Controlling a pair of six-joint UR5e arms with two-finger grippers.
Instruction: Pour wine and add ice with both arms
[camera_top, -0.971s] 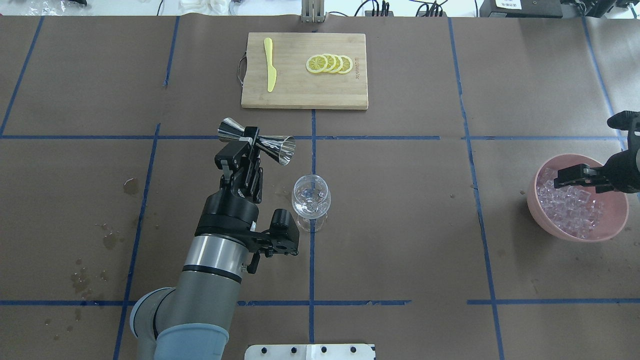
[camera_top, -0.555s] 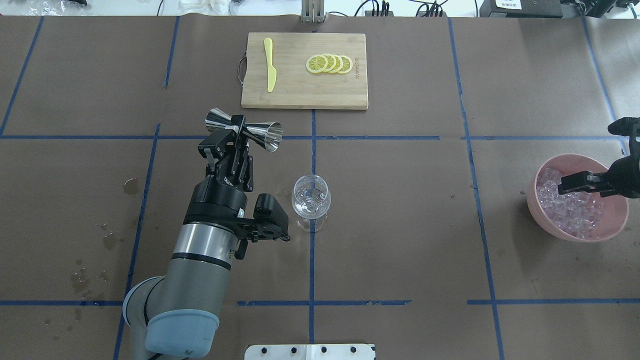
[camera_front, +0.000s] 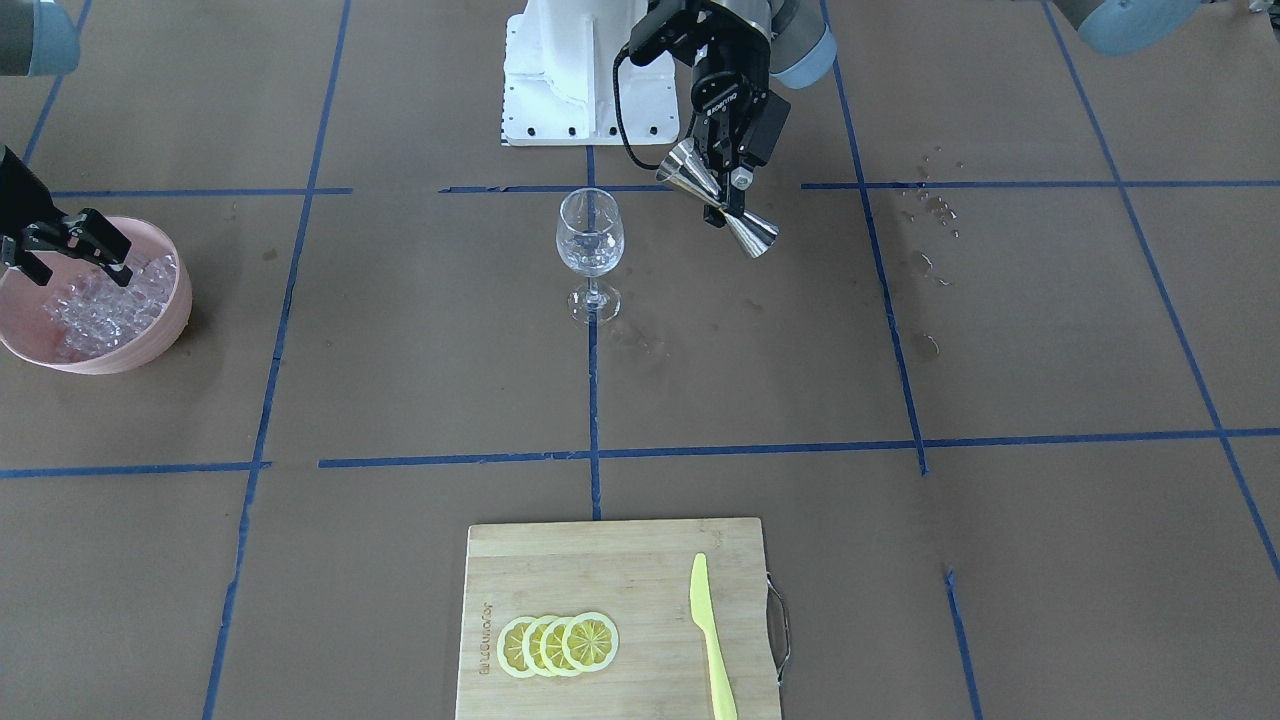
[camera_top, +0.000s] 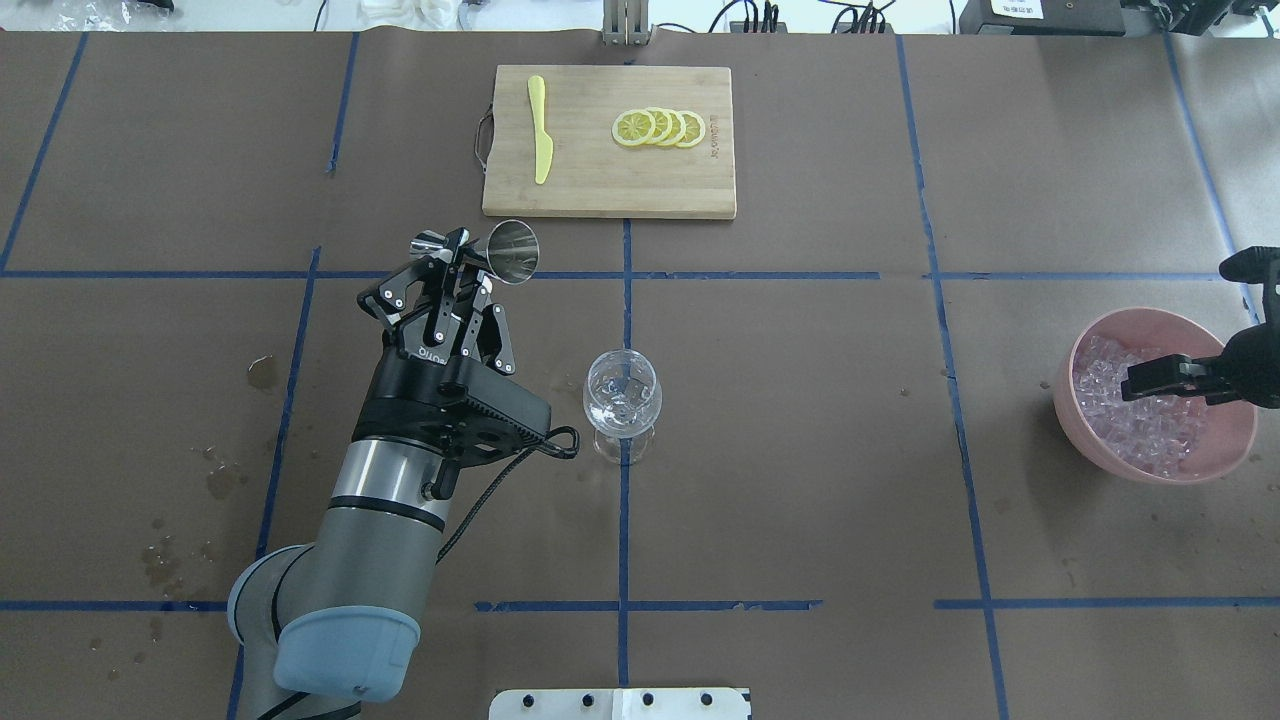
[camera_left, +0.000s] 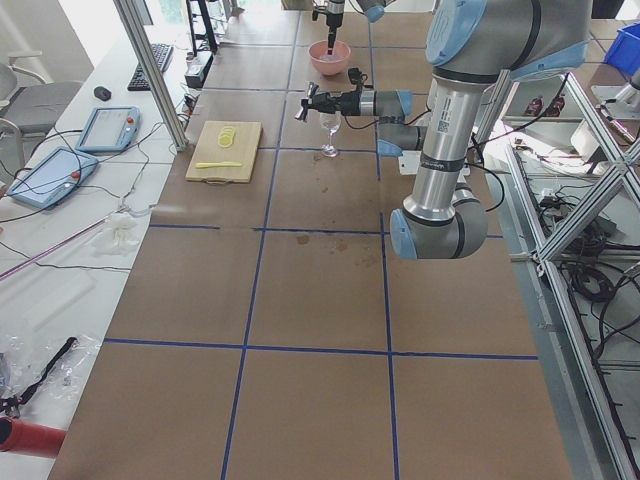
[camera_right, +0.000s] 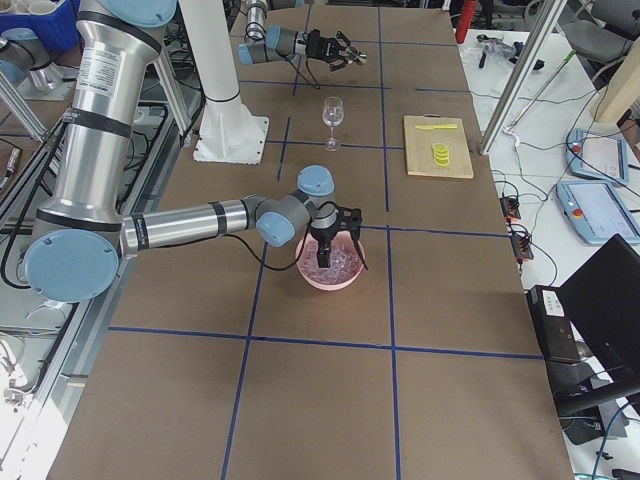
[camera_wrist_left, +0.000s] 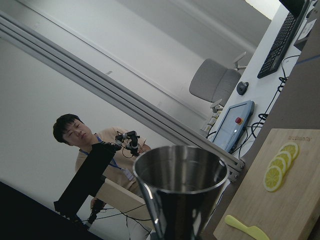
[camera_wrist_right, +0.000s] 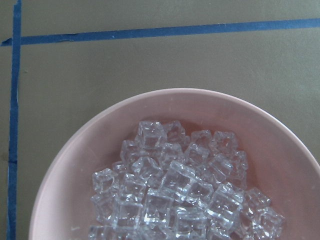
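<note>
My left gripper (camera_top: 462, 258) is shut on the waist of a steel jigger (camera_top: 512, 252) and holds it above the table, left of and beyond the clear wine glass (camera_top: 622, 400). In the front-facing view the jigger (camera_front: 745, 235) is tilted, beside the glass (camera_front: 590, 250). The left wrist view shows the jigger's open cup (camera_wrist_left: 180, 180). My right gripper (camera_top: 1135, 382) hangs open and empty over the pink bowl (camera_top: 1150, 470) of ice (camera_top: 1140, 430), its fingers (camera_front: 105, 250) just above the heap. The right wrist view looks down on the ice (camera_wrist_right: 175, 195) in the bowl (camera_wrist_right: 65, 165).
A bamboo cutting board (camera_top: 600, 190) at the far middle carries several lemon slices (camera_top: 660, 128) and a yellow knife (camera_top: 540, 130). Wet spots (camera_top: 262, 372) mark the paper at the left. The white pedestal (camera_front: 570, 90) stands at the robot's side.
My left arm has drawn the jigger left and away from the glass and turned its wrist, so the jigger's mouth faces up more. My right gripper has shifted slightly over the bowl.
</note>
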